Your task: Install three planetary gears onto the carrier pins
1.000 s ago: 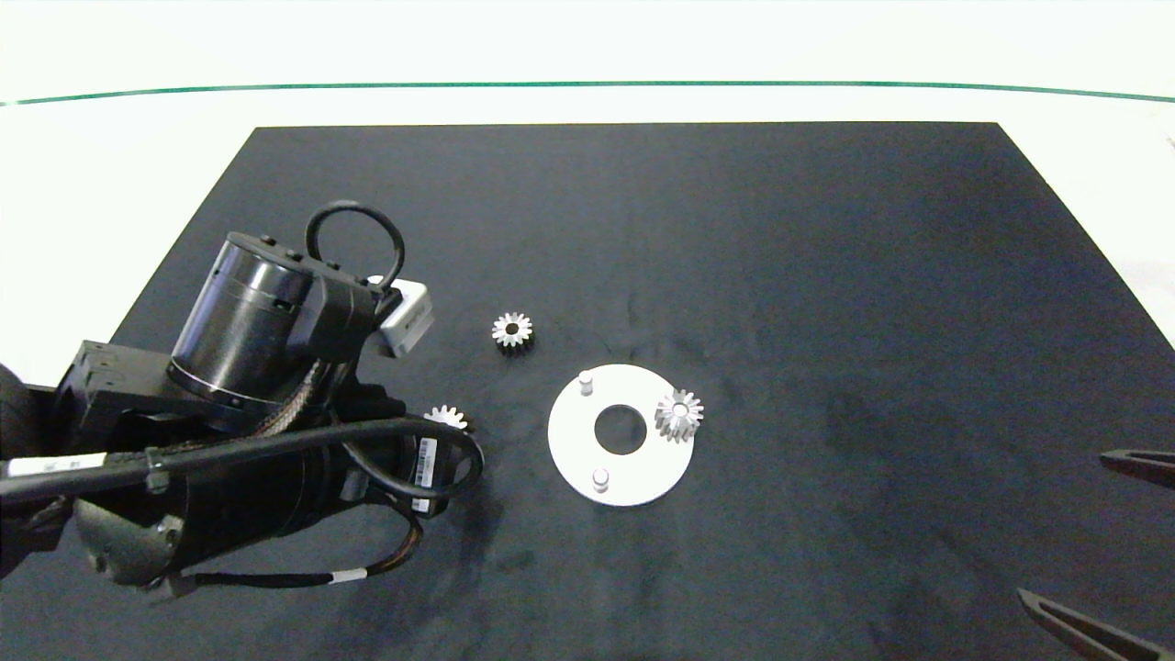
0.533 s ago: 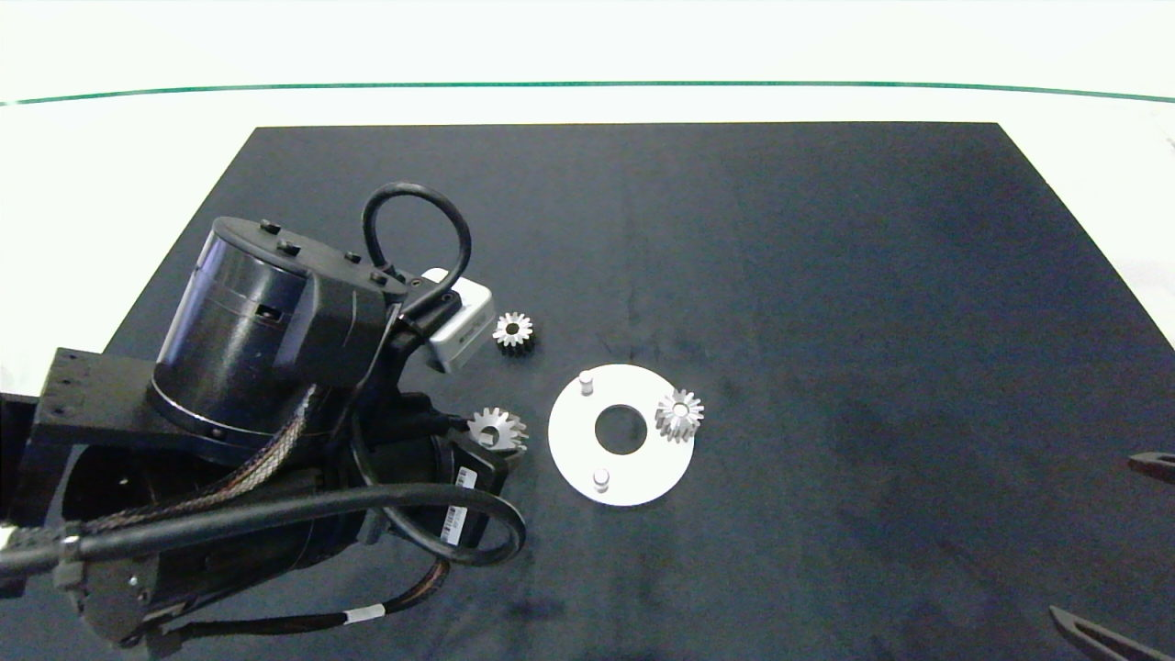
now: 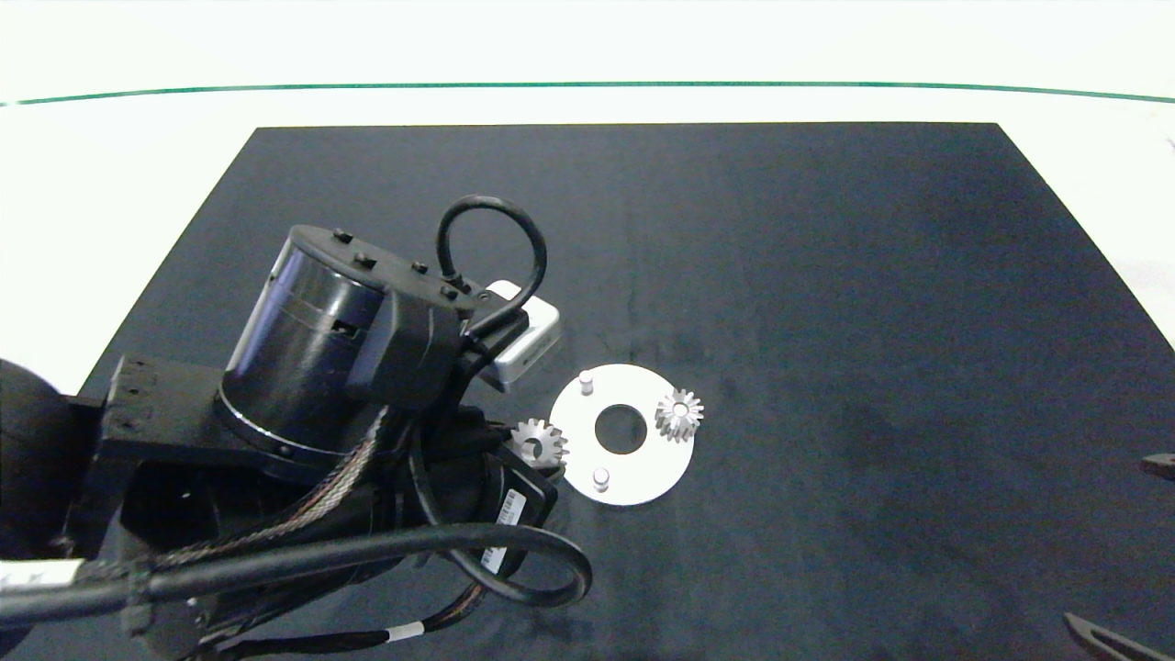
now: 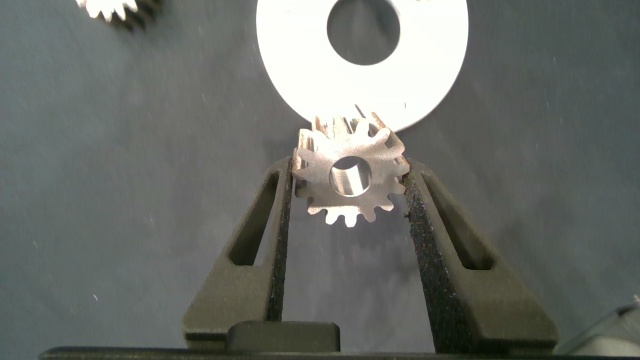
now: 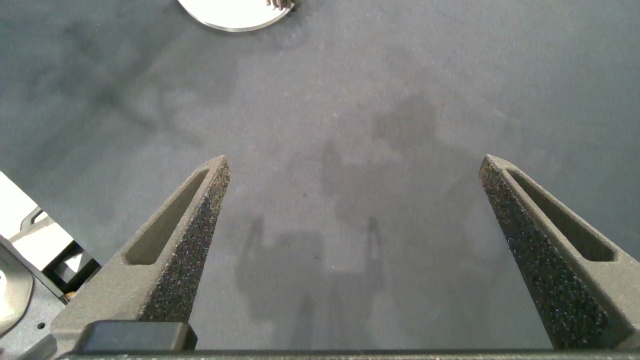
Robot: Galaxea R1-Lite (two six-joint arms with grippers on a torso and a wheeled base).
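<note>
While arm hides third gear, left claw [image 4: 349, 190] grips gear [image 4: 349, 178] by its rim.

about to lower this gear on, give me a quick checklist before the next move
1. Grip: left hand shut on the carried gear, fingers on both flanks: ok.
2. One gear already on a pin of the white carrier disc: ok.
3. Free pins: far pin and near pin both bare: ok.
4. Carried gear above a pin: it sits at the disc's edge, between the free pins: not ok.
5. Third gear lies on the mat, clear of the disc: ok.
6. Right hand open, parked away: ok.
</note>
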